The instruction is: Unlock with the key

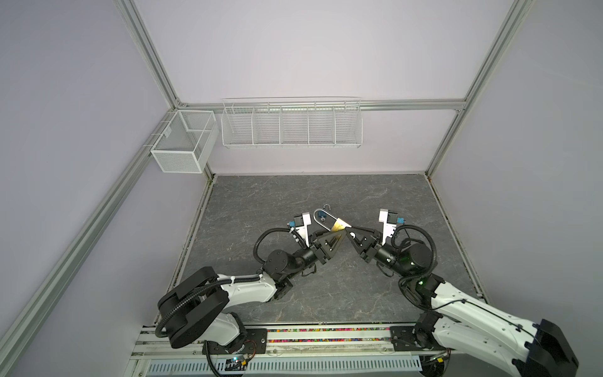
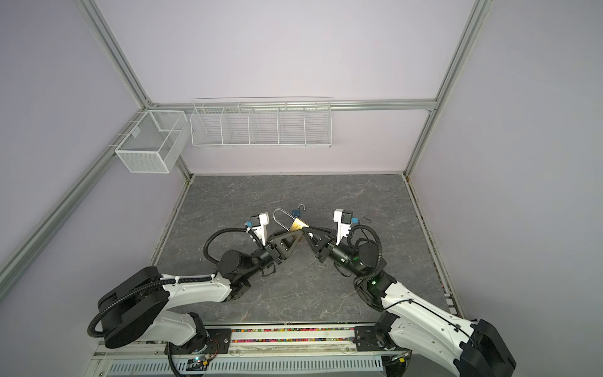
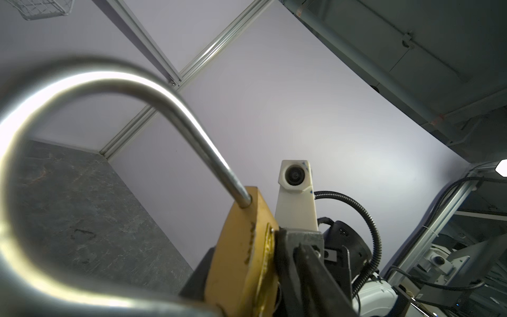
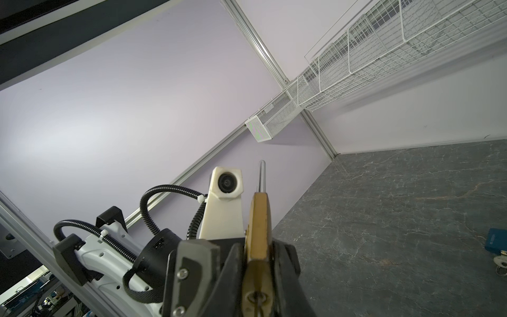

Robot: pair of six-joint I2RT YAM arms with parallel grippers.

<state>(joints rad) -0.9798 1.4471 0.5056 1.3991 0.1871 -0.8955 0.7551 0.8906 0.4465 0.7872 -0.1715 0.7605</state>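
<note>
A: Of what is the padlock made?
B: A brass body is seen, dull yellow and scuffed; the shackle is formed of polished steel, smooth and bright.
A: And the tabletop?
B: It is finished like grey stone, matt, veined with pale lines.
A: The rest?
B: The baskets are made of white-coated wire; the frame rails are of brushed aluminium, and the walls are left matt.

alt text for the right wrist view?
A brass padlock, seen edge-on with its steel shackle pointing away, is clamped between black fingers. Behind it is the other arm's white wrist camera; a small blue padlock lies on the grey marbled table.
</note>
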